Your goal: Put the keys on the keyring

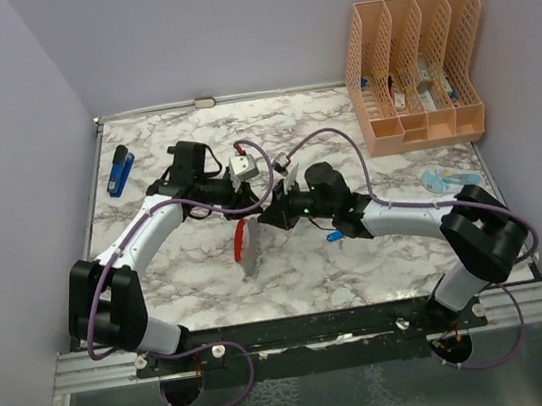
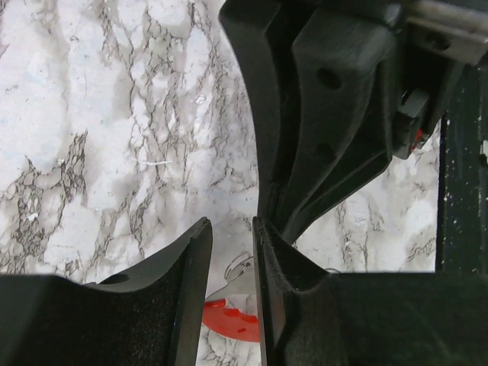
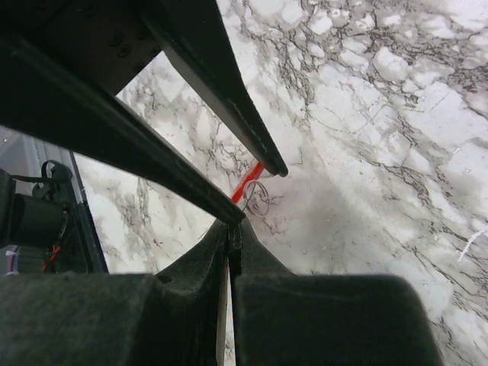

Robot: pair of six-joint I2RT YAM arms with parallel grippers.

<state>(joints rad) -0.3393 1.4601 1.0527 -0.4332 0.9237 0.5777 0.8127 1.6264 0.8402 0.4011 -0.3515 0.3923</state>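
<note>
We see the keyring [image 1: 241, 239], red crescent upright, above the marble tabletop [image 1: 185, 276] between both arms. The left pincer [image 2: 231, 226] stands at a narrow gap right over it; we cannot tell whether it grips. The right pincer [image 3: 230, 229] is pressed together. A blue-headed key [image 1: 334, 236] lies beside the right arm.

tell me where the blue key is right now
In the top view the blue-headed key lies on the marble table, close against the near side of the right arm, right of the red keyring.
</note>
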